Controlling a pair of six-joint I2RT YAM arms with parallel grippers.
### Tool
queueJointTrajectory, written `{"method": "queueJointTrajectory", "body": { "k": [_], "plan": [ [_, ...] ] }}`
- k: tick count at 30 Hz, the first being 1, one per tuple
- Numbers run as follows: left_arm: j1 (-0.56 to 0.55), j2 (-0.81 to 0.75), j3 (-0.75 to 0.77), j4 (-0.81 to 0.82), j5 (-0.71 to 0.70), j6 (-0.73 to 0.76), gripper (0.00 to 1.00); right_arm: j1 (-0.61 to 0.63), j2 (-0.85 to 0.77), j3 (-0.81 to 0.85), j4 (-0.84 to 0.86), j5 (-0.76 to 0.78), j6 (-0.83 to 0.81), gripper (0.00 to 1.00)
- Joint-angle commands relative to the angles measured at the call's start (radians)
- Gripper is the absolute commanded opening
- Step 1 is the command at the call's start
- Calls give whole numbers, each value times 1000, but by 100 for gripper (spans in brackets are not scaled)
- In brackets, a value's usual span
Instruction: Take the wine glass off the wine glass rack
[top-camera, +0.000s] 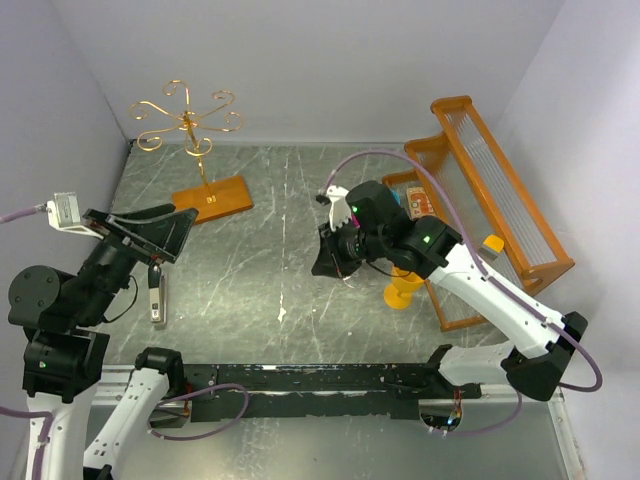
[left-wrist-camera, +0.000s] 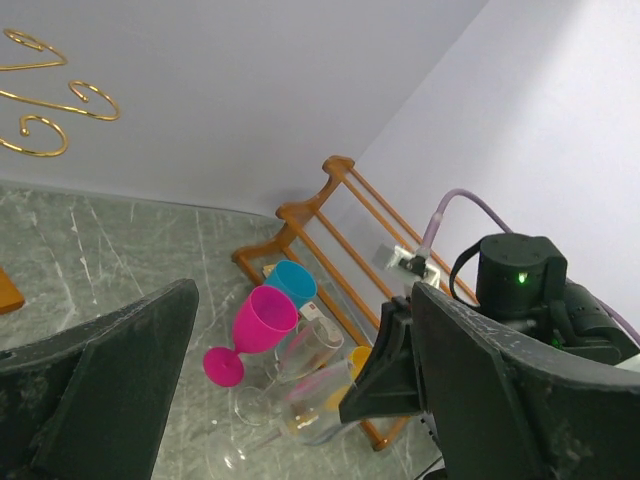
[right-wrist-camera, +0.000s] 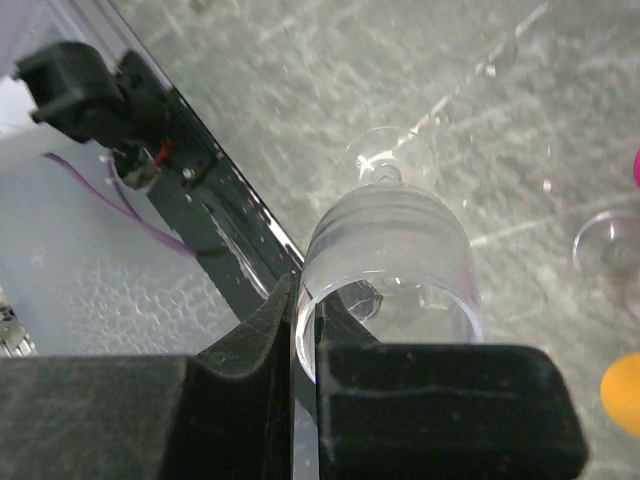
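The wine glass rack (top-camera: 212, 198) stands upright at the far left corner of the counter (top-camera: 290, 190), its wooden base flat on the surface and its scrolled gold wire arms at the top of the pole. The wine glass (right-wrist-camera: 390, 250), a clear one, is off the rack and well to the right of it, held by the right claw (right-wrist-camera: 305, 330). The right claw is clenched on the glass. Its two fingers (right-wrist-camera: 440, 400) pinch the rim wall of the bowl, one inside and one outside, and the stem and foot point away from the wrist toward the counter. Whether the foot touches the counter cannot be determined. The left claw (left-wrist-camera: 300, 330) is released, with jaws spread wide and nothing between them. It hangs above the counter on the near side of the wine glass rack, just left of its base. Further right of the wine glass rack than the right claw, a pink wine glass (left-wrist-camera: 262, 325) stands upright beside a blue cup (left-wrist-camera: 293, 280) and other clear glasses. Behind this group, an orange wooden rack (top-camera: 500, 200) lines the right wall.
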Motion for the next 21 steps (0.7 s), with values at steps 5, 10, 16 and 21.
{"method": "queueJointTrajectory", "body": {
  "k": [5,10,16,21],
  "plan": [
    [-4,-27,-16,14,11,45,98,68,-29,-54,-240,304,134,0],
    [-4,-24,6,-36,-1,77,98,69,-10,-65,-313,432,209,0],
    [-4,-21,90,-118,-34,148,98,69,25,-85,-278,492,255,0],
    [-4,-25,122,-157,-60,184,98,70,37,-135,-235,511,292,0]
  ]
}}
